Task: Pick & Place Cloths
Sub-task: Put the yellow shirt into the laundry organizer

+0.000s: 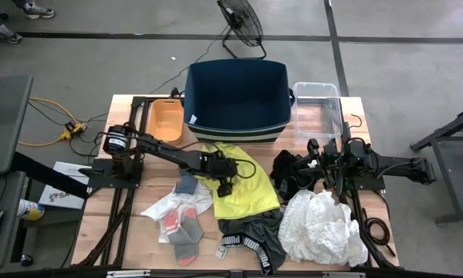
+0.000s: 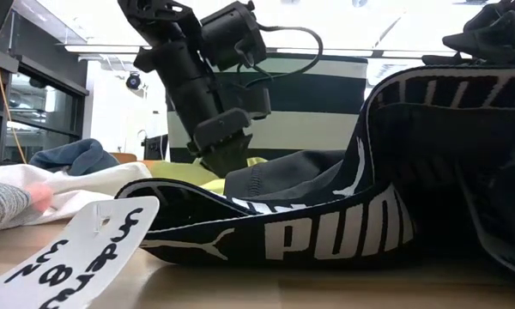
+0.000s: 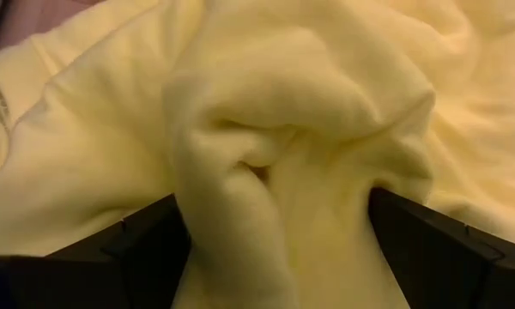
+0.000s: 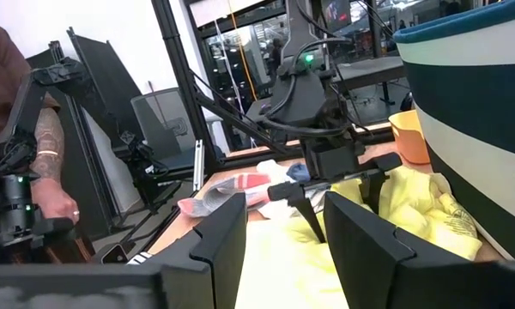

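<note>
The shorts [image 2: 343, 232] are laid at the wooden bench [image 1: 100, 224] front. The yellow shirt [image 1: 243, 181] is straddled mid-bench by the wide left claw [image 1: 224, 188]. The right claw [image 1: 316, 164], half-open and empty, is seen beside black cloths [image 1: 289, 171]. A fan [image 1: 241, 22] is placed on the grey floor [image 1: 401, 62].

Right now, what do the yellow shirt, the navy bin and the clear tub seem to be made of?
Yellow shirt: soft matte knit, probably cotton; it bunches in thick folds. Navy bin: looks like fabric-covered, striped walls, matte; uncertain. Clear tub: see-through glossy plastic.
</note>
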